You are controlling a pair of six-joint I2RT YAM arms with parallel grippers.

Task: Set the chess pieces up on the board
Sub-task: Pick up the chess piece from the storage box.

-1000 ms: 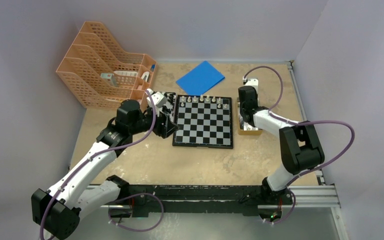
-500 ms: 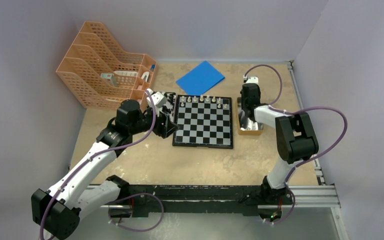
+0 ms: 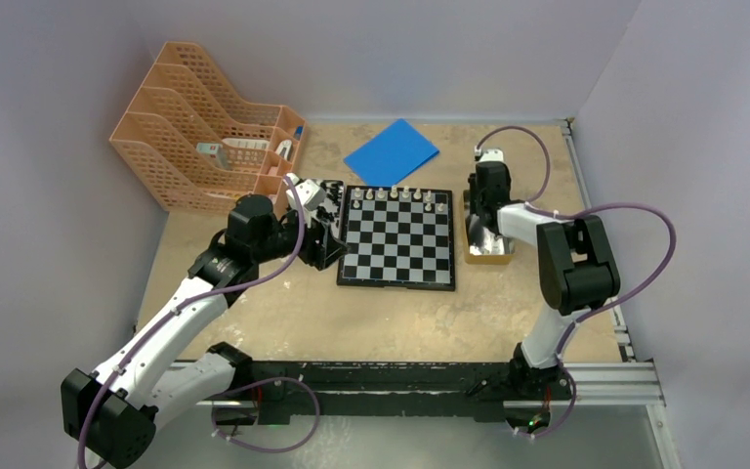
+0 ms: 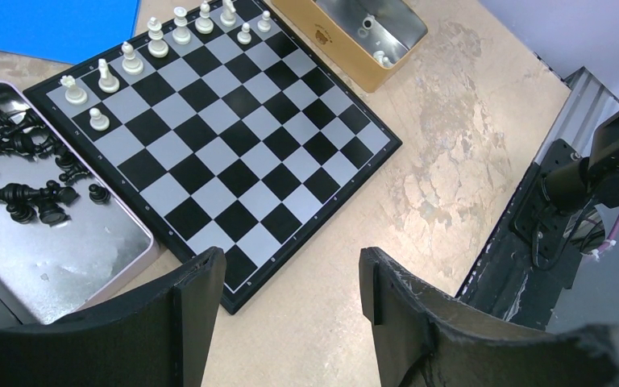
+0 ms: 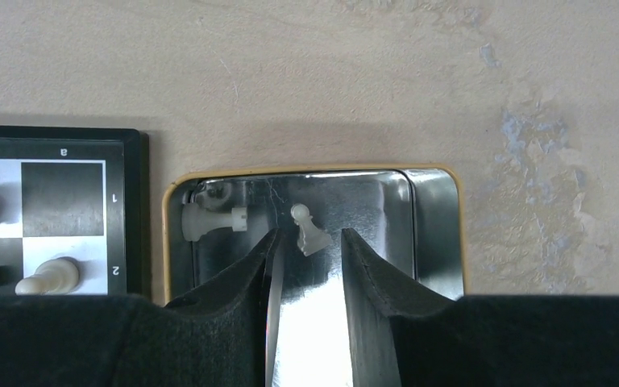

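The board (image 3: 397,239) lies mid-table, with several cream-white pieces (image 3: 395,195) along its far rows; it also shows in the left wrist view (image 4: 234,137). Black pieces (image 4: 24,193) lie in a silver tin (image 4: 72,246) left of the board. My left gripper (image 4: 290,278) is open and empty, above the board's near left corner (image 3: 324,234). My right gripper (image 5: 308,246) is open, low inside a gold tin (image 5: 439,234). A white pawn (image 5: 309,230) lies just ahead between its fingertips, untouched. Another white piece (image 5: 209,220) lies on its side to the left.
An orange file rack (image 3: 205,127) stands at the back left. A blue sheet (image 3: 392,152) lies behind the board. The gold tin (image 3: 488,256) sits close against the board's right edge. Walls close in on the left, back and right.
My right arm has shifted slightly and lowered its gripper into the gold tin. The left arm has not moved.
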